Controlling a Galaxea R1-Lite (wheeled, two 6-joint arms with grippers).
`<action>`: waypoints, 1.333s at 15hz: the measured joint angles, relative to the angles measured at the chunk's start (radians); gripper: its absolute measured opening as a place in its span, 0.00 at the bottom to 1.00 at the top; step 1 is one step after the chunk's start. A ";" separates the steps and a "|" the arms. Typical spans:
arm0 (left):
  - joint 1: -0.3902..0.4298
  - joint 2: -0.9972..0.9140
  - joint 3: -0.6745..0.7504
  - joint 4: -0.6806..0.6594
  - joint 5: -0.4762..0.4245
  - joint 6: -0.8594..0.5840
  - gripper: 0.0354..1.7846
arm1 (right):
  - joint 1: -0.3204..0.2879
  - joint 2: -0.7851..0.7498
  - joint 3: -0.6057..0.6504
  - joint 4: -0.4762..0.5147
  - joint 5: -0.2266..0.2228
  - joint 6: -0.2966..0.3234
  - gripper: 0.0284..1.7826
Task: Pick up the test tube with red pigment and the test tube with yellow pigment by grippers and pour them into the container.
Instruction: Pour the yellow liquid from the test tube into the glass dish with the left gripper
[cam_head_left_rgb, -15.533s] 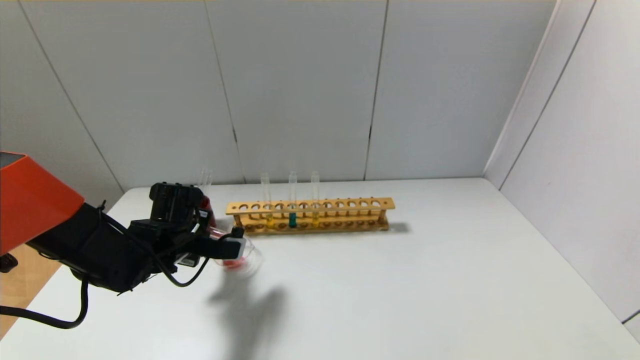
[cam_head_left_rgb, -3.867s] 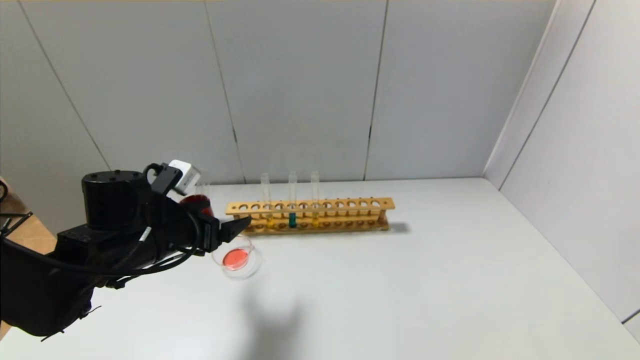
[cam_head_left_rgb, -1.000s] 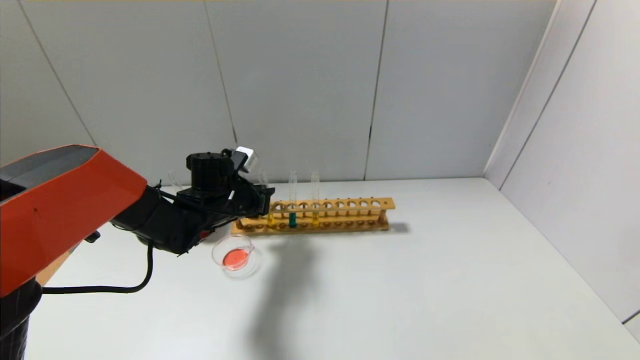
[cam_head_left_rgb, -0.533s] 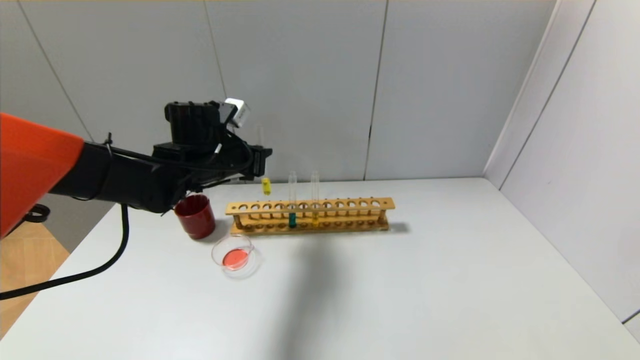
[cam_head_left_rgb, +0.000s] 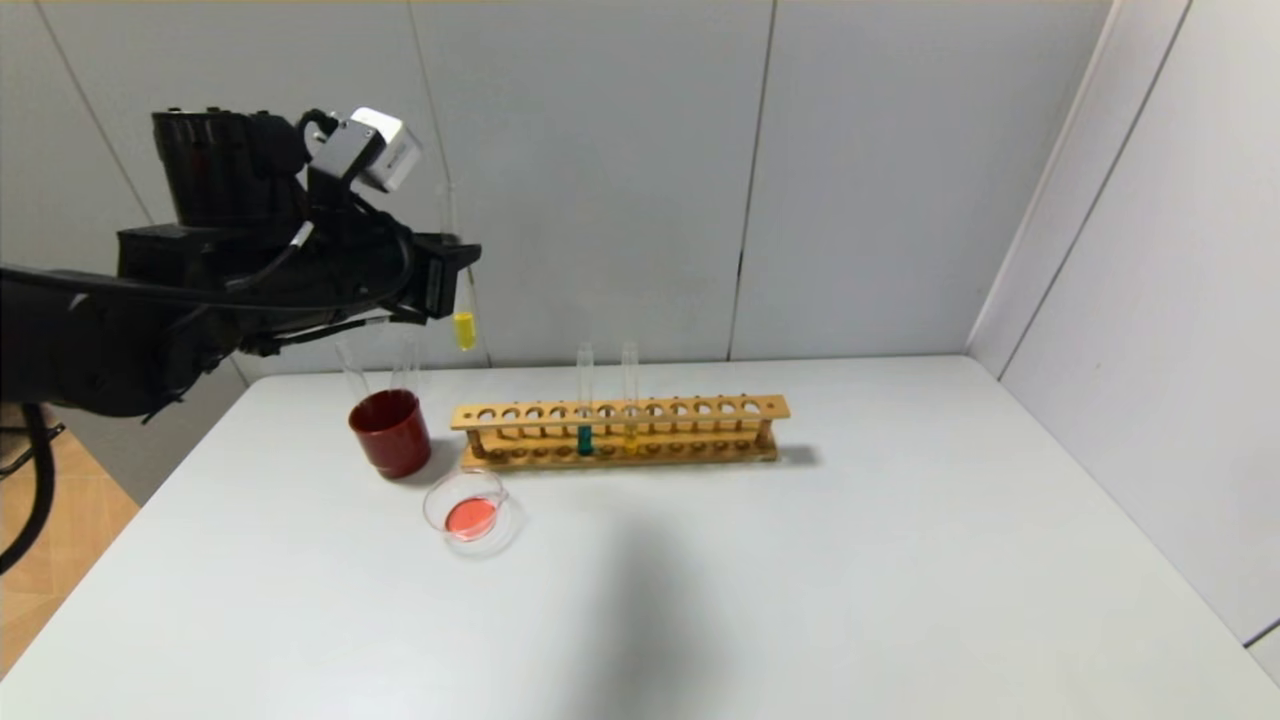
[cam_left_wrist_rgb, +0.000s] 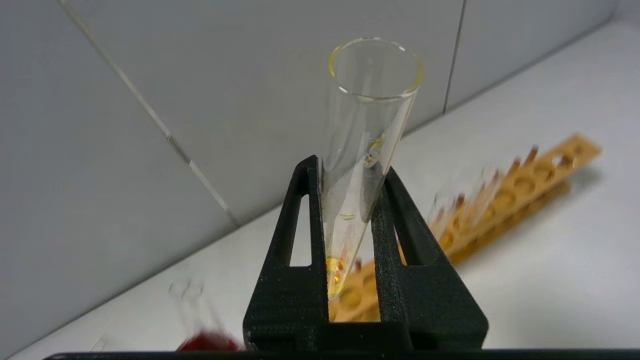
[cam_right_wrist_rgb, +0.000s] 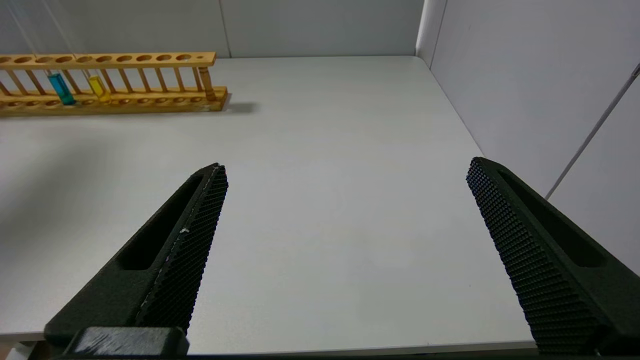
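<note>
My left gripper (cam_head_left_rgb: 452, 272) is shut on a clear test tube with yellow liquid (cam_head_left_rgb: 464, 327) and holds it upright, high above the table, in front of the red cup. In the left wrist view the tube (cam_left_wrist_rgb: 367, 115) stands between the jaws of the left gripper (cam_left_wrist_rgb: 350, 167), with yellow liquid at its bottom. The container (cam_head_left_rgb: 473, 517), a shallow clear glass dish, sits on the table with red liquid in it. No tube with red liquid shows. My right gripper (cam_right_wrist_rgb: 345, 167) is open and empty over the table's near right part.
A dark red cup (cam_head_left_rgb: 390, 433) with empty clear tubes stands left of the wooden rack (cam_head_left_rgb: 690, 408). The rack holds a teal tube (cam_head_left_rgb: 585, 438) and a yellow tube (cam_head_left_rgb: 630, 436). The rack also shows in the right wrist view (cam_right_wrist_rgb: 150, 59). Grey walls close the back and right.
My left gripper has lifted the yellow tube out of the rack's left end and carried it up and to the left. The dish, cup and rack have not moved.
</note>
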 joint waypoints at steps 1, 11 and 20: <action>0.016 -0.036 0.069 -0.006 0.000 0.050 0.16 | 0.000 0.000 0.000 0.000 0.000 0.000 0.98; 0.154 -0.101 0.414 -0.048 -0.007 0.437 0.16 | 0.000 0.000 0.000 0.000 0.000 0.000 0.98; 0.171 0.028 0.460 -0.055 -0.003 0.716 0.16 | 0.000 0.000 0.000 0.000 0.000 0.000 0.98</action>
